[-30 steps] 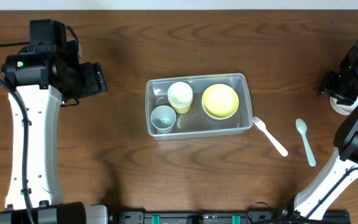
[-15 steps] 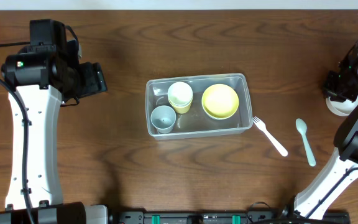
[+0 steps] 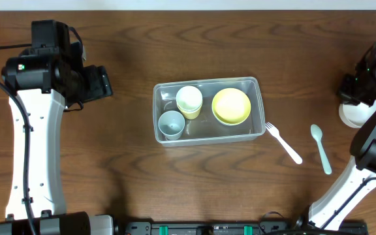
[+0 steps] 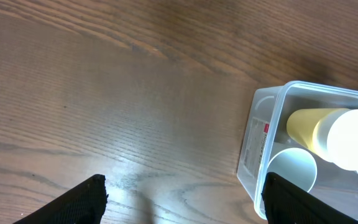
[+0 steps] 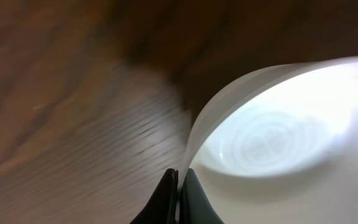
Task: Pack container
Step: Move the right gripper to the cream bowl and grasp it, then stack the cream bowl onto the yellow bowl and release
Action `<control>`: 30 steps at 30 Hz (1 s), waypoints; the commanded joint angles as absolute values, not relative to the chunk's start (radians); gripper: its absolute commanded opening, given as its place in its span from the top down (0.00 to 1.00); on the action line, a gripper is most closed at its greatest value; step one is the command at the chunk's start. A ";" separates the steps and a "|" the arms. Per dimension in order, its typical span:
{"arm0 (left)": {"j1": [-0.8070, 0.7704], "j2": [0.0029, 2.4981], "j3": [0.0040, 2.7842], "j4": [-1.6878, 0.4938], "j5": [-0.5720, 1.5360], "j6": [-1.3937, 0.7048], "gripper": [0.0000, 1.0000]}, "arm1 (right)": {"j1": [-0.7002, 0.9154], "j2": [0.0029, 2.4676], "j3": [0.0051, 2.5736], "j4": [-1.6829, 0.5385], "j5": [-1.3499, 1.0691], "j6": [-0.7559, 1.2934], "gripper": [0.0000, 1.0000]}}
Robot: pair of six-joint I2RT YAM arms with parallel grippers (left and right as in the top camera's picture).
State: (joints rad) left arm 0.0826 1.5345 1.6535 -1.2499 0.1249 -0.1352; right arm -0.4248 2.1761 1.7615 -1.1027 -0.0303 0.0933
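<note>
centrally on the wooden table sits the clear container, its long side running left to right. inside it, a yellow cup is at the left end toward the far wall. a pale blue cup is just beside the yellow one, nearer the front, and a yellow bowl fills the right half. a fork lies on the table just off the container's right front corner. a spoon lies farther right, apart from the fork. the left gripper hovers over bare wood to the left of the container, its jaws spread wide with nothing between them. the right gripper is at the table's far right, jaws pinched narrow on the rim of a white bowl, well apart from the container.
</note>
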 commanded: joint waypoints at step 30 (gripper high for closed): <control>0.086 1.536 1.644 -1.253 0.124 -0.144 0.20 | 0.519 1.937 1.786 -1.277 -0.024 -0.049 0.99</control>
State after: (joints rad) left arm 0.0826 1.5345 1.6535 -1.2499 0.1246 -0.1349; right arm 0.4976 1.9076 1.8050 -1.2770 -0.0292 -0.0662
